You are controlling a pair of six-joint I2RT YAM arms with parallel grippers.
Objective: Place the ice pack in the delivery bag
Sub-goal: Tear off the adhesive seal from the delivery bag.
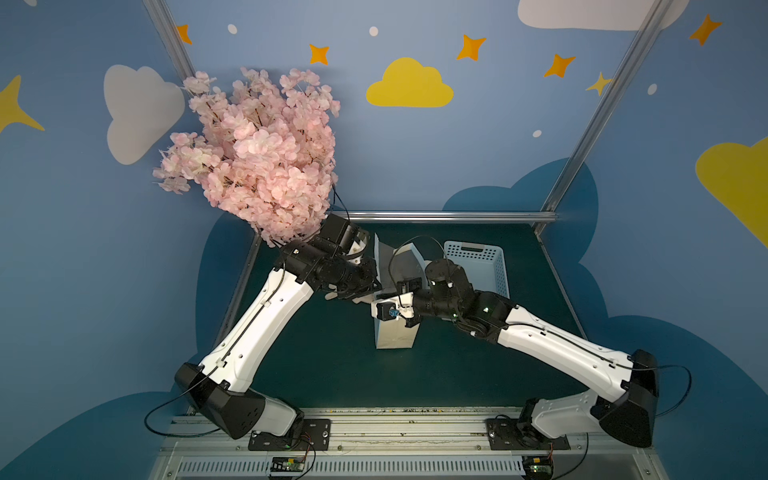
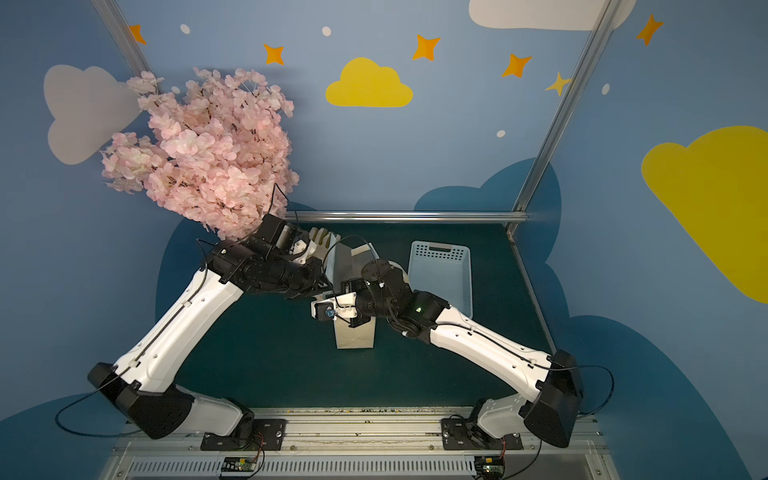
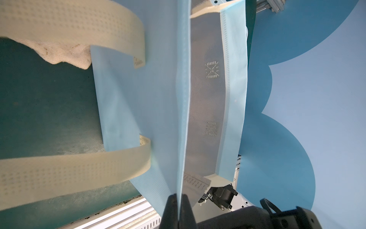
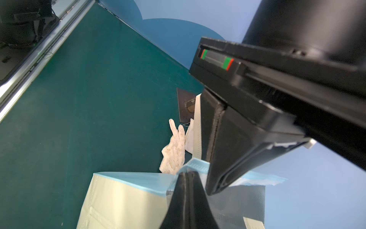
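Here we see the delivery bag upright mid-worktop, beside the basket; the left claw and right claw each pinch its blue rim (silver lining showing).

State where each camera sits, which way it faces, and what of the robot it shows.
Top views: high at the front, looking down over the table; show left arm, right arm, delivery bag, basket.
Left wrist: on the left arm, facing the bag's rim; left tool shut on it.
Right wrist: on the right arm, facing bag and table; right tool shut on the rim.
Shared: both wrist views show that rim.
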